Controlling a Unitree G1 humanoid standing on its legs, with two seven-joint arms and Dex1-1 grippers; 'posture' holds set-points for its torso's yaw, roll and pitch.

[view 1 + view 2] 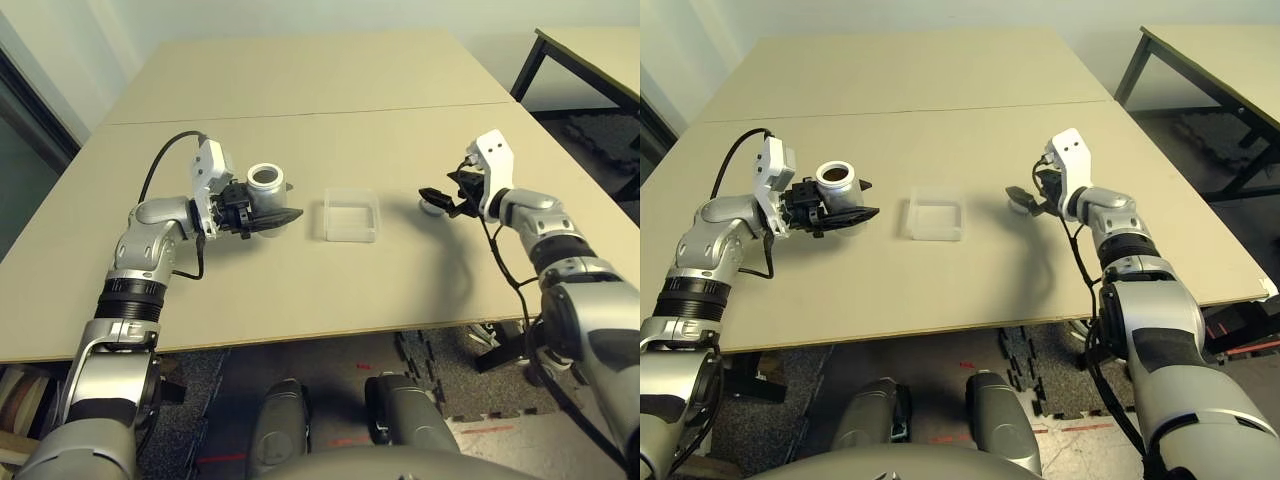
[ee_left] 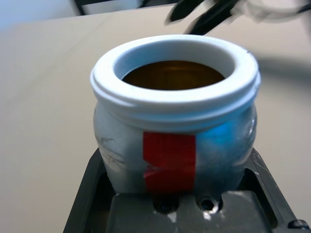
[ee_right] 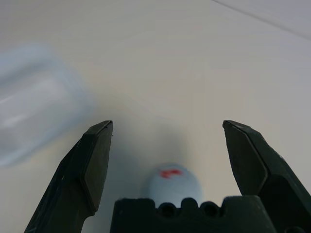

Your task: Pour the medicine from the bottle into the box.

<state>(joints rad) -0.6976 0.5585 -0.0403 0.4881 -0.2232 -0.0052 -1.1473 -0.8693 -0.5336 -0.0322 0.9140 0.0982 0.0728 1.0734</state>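
My left gripper [image 1: 262,213] clamped the upright silver-grey, red-labelled bottle [image 1: 266,187] left of the clear plastic square box [image 1: 351,215], while my right gripper [image 3: 167,141] gaped wide over the grey round cap [image 3: 174,182].

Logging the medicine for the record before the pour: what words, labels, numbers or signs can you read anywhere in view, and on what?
None can be read.
bottle, held in the left gripper: a plain red patch on its side, no lettering visible.
cap on the table under the open right gripper: a small red mark, too blurred to read.
box: clear plastic, no print.
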